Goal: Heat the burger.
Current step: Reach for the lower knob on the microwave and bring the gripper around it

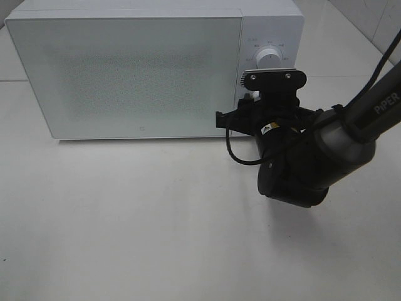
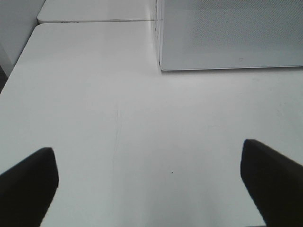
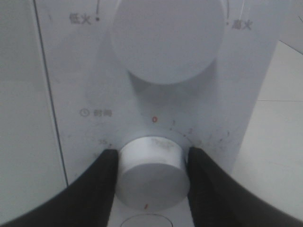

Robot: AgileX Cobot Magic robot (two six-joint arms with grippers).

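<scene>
At the bench's far edge, the right gripper (image 3: pixel 152 158) clamps the timer dial (image 3: pixel 150 177) of the microwave (image 1: pixel 270 28); the left gripper (image 2: pixel 149 177) hangs apart. The burger is unseen, presumably behind the shut door (image 1: pixel 125 69). Next: twist the dial off 0.

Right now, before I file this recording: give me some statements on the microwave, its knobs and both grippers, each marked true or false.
1. The boxy white microwave has its door swung open. False: the door is closed.
2. The right gripper has a finger on each side of the lower round white timer knob. True.
3. The left gripper holds the burger. False: its jaws stand wide open over the bare white table, and no burger is in view.
4. Nothing touches the upper round white knob. True.
</scene>
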